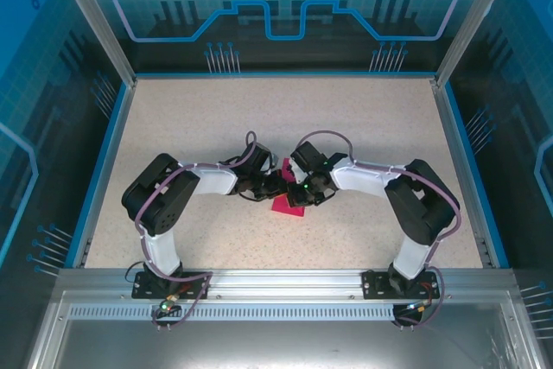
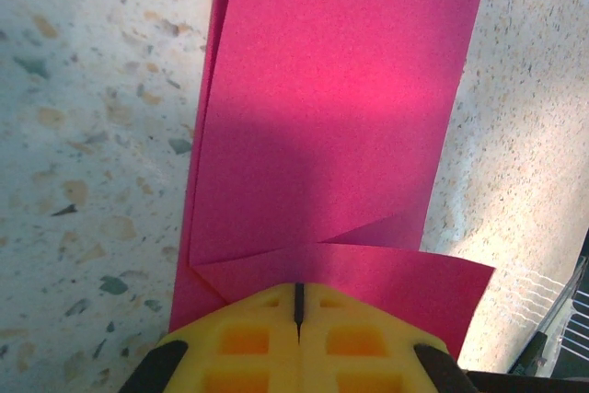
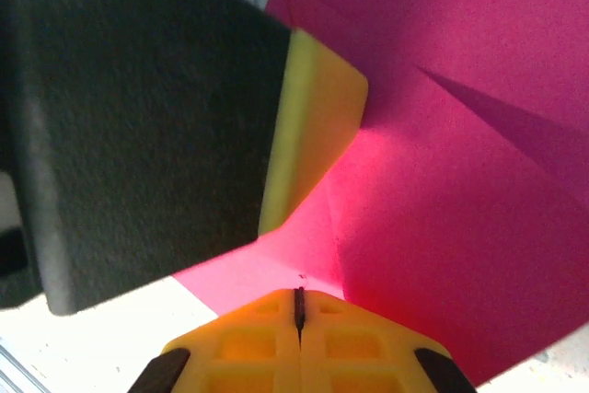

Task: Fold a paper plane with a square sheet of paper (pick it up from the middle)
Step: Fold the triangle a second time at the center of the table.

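Left end effector (image 2: pixel 298 310): yellow fingers pressed together, tips on near end of sheet of paper (image 2: pixel 331 117). Right end effector (image 3: pixel 298 308): likewise pressed together, tips at sheet's edge. Cannot tell whether either nips paper. Sheet magenta, folded into long strip, slanted flaps by left tips. Long axis runs straight away from left fingers. Sheet lies flat mid-worktop (image 1: pixel 363 127), under both end effectors, magenta showing on near and far sides.

Left pincer (image 1: pixel 273 182), right pincer (image 1: pixel 298 192) over pink paper (image 1: pixel 285 206)
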Robot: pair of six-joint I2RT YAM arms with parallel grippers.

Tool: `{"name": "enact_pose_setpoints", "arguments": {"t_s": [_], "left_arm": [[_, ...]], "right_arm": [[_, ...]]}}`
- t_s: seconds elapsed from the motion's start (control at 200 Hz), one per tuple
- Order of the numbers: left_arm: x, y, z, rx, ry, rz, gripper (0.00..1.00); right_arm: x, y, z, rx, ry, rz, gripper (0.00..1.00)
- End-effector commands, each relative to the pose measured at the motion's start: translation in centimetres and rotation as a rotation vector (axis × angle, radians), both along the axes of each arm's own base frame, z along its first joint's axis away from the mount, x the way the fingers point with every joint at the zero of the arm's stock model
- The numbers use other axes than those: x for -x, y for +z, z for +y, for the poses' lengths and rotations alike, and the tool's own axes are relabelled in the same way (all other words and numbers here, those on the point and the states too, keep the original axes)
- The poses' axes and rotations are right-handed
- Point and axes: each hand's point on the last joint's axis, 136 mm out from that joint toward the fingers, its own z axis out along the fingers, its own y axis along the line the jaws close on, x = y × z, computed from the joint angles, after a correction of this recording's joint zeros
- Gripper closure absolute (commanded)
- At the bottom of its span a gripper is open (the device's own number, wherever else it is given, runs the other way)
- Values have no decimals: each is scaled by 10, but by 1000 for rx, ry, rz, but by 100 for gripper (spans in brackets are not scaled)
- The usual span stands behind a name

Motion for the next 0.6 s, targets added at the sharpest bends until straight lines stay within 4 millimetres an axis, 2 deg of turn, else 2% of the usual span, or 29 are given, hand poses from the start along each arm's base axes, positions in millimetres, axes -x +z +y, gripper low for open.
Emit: {"name": "enact_pose_setpoints", "arguments": {"t_s": [0.0,0.13,0.595], "left_arm": [[27,-43,29,-160,41,120,100],[27,-46,32,-171,62,127,100],[32,-58,42,-219,98,166,100]], "right_arm": [[1,-6,0,48,-13,19,100],[3,-14,-7,84,-22,39,100],[16,-23,-23,137,7,76,100]]}}
